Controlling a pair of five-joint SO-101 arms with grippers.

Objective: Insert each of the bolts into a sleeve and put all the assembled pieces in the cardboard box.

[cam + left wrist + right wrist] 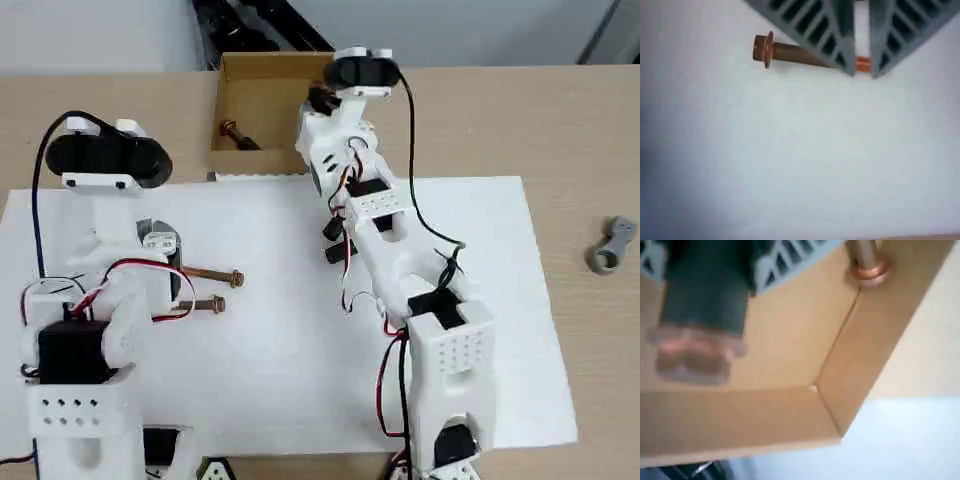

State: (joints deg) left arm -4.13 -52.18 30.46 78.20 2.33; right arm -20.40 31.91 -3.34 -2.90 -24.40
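A sleeved piece hangs pinched in the right tool, its bolt head sticking out past the fingers, over the box near 1 corner; a second piece lies on the box floor near a wall. The left tool sits low over the paper, fingers spread by only a slit and holding nothing; a bolt lies flat beneath it, threaded end showing in the slit, head clear to 1 side. From above, 2 lie near-parallel on the paper beside the left arm, not touching; a grey part rests on the bare table, well apart.
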